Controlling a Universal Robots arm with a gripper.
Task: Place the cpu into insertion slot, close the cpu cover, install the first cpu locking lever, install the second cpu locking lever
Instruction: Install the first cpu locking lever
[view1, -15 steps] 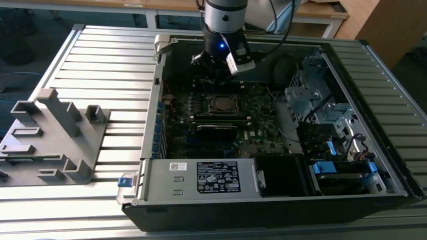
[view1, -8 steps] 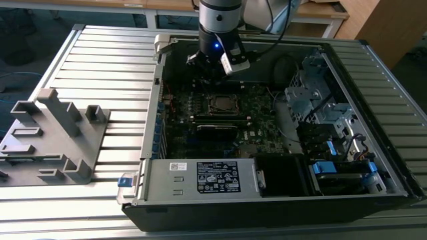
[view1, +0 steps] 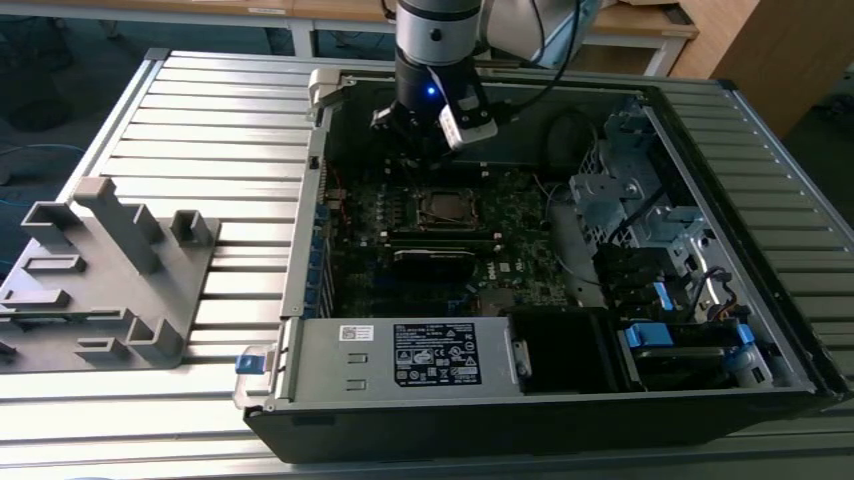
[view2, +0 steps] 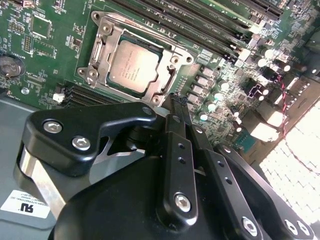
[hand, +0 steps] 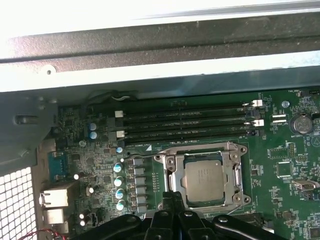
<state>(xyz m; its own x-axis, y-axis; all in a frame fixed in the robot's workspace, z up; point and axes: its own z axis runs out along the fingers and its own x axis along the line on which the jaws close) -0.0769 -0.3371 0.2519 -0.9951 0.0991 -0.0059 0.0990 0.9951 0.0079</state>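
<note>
Cpu: you'll find the cpu (view2: 134, 67) lying flat in the insertion slot (view2: 163, 67) on the motherboard (hand: 285, 170), metal top up, just beside the memory slots (hand: 185, 122).
Cover: the cpu cover (hand: 171, 175) lies down around the chip, which shows through its window. By that I judge the seating and cover steps done.
Levers: you can't tell from these views whether either locking lever is latched.
Gripper: your gripper (view2: 175, 100) hangs low inside the computer case (view1: 307, 200), its tip at one corner of the socket frame. I read that as working at the socket's edge, not at the chip.
Fingers: the fingers (view2: 176, 117) are clenched tip to tip, with nothing visible between them.
Setting: the case lies open on the slatted desk (view1: 200, 130).
</note>
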